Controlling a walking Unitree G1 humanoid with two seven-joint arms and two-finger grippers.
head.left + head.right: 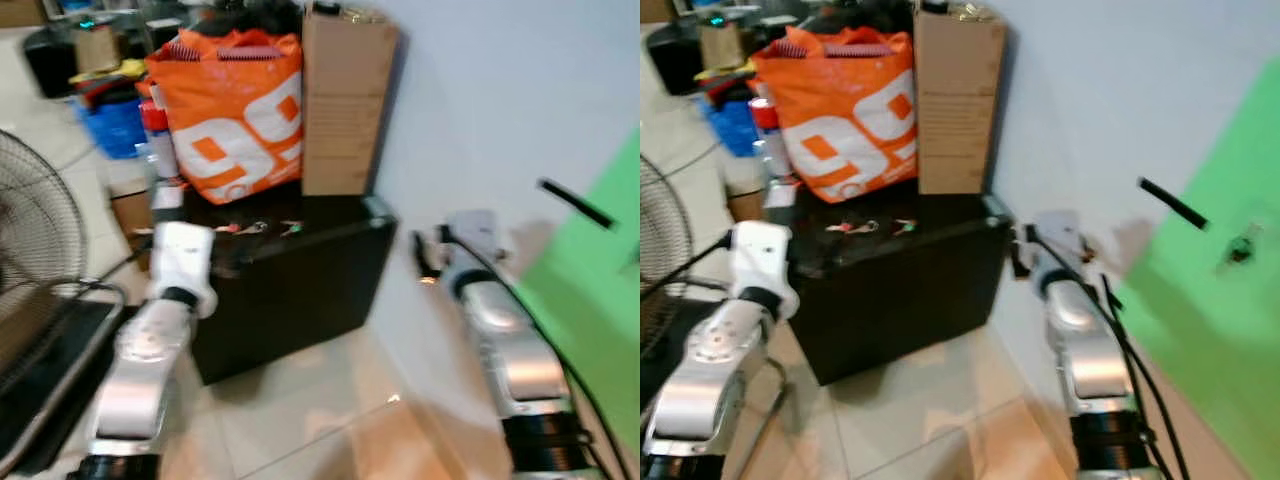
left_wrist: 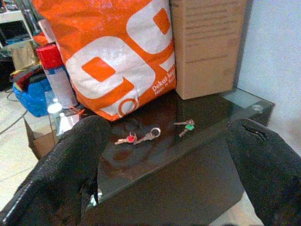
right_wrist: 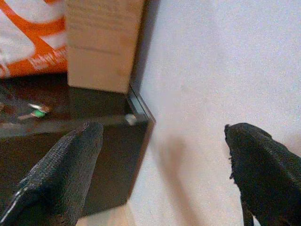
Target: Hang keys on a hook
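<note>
Left wrist view: left gripper (image 2: 164, 183), fingers (image 2: 61, 183) spread wide apart, nothing between them, held short of the near edge of a black glass-topped cabinet (image 2: 225, 122).
Just beyond that gripper, on the cabinet top: red-tagged keys (image 2: 137, 138) with a ring; slightly further and toward the wall side, green-tagged keys (image 2: 186, 127). The two sets lie near each other, not touching.
Behind the keys: orange shopping bag (image 2: 117, 52); beside it, against the wall, an upright cardboard box (image 2: 207, 44); on the bag's other side, a red-capped spray can (image 2: 56, 75).
Right gripper (image 3: 162, 174), fingers wide apart and empty, held beside the cabinet's wall-side corner, facing the pale wall (image 3: 225, 61).
Further off past the right gripper: a dark hook (image 1: 1173, 208) projecting from the wall by a green panel (image 1: 1230, 260).
</note>
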